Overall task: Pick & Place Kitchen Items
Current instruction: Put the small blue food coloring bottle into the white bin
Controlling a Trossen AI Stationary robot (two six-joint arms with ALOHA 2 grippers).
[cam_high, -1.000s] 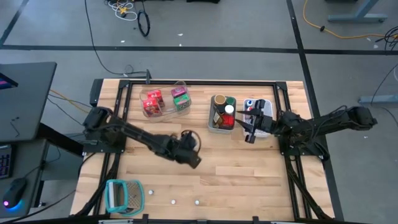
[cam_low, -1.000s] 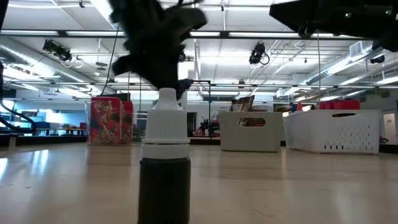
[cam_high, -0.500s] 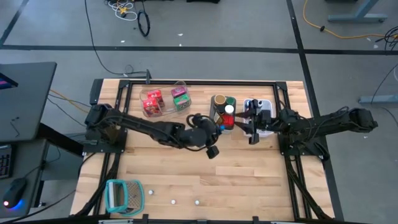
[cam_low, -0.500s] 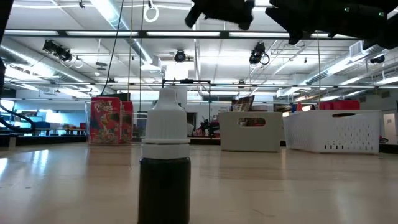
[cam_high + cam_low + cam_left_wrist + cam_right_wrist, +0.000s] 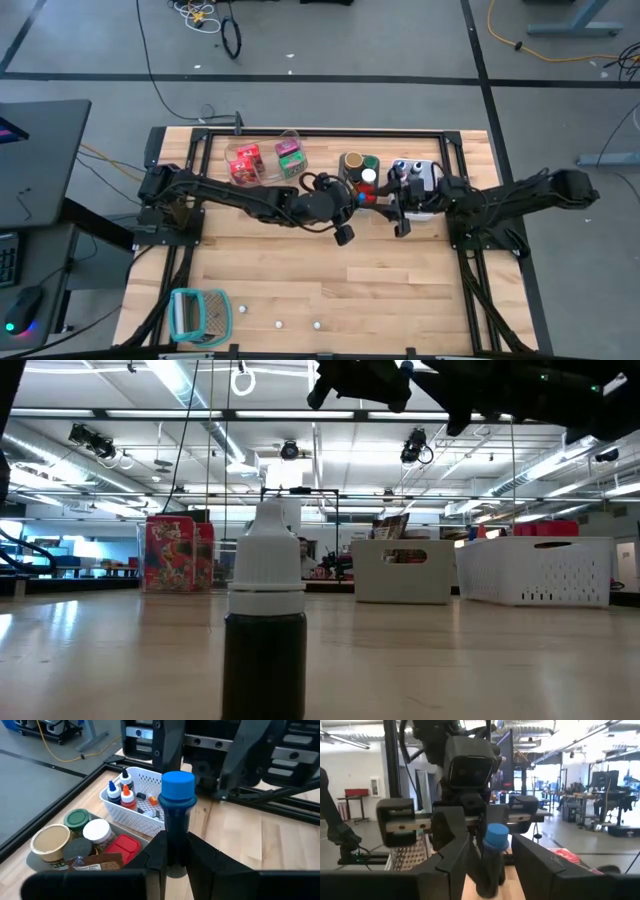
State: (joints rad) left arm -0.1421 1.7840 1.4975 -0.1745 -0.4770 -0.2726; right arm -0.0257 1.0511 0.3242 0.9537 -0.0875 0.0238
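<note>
My left gripper [image 5: 357, 198] hovers above the table's middle, just in front of the grey bin [image 5: 341, 203], shut on a small dark bottle with a blue cap [image 5: 178, 786]. My right gripper [image 5: 389, 211] faces it from the right, open. In the right wrist view its fingers [image 5: 454, 861] stand on either side of the bottle [image 5: 492, 857] with a gap on both sides. Another dark bottle with a white cap [image 5: 265, 622] stands on the table by the near edge. My left gripper pinches the bottle's dark lower body [image 5: 174, 851] between its two fingers. The fingers come from the table's left, slanting a little downward. The bottle stands upright with its blue cap on top, lifted clear of the table.
At the back stand a clear bin [image 5: 262, 180] with red and green packets, the grey bin with jars, and a white basket [image 5: 428, 170] with small bottles. A teal-and-white ribbed holder [image 5: 200, 313] and small white pieces [image 5: 278, 323] lie near the front edge.
My left gripper has risen from low over the table's middle and travelled toward the right and far edges, rolling as it went, until it stands before my right gripper. My right gripper has rolled about its own axis and shifted slightly toward the left.
</note>
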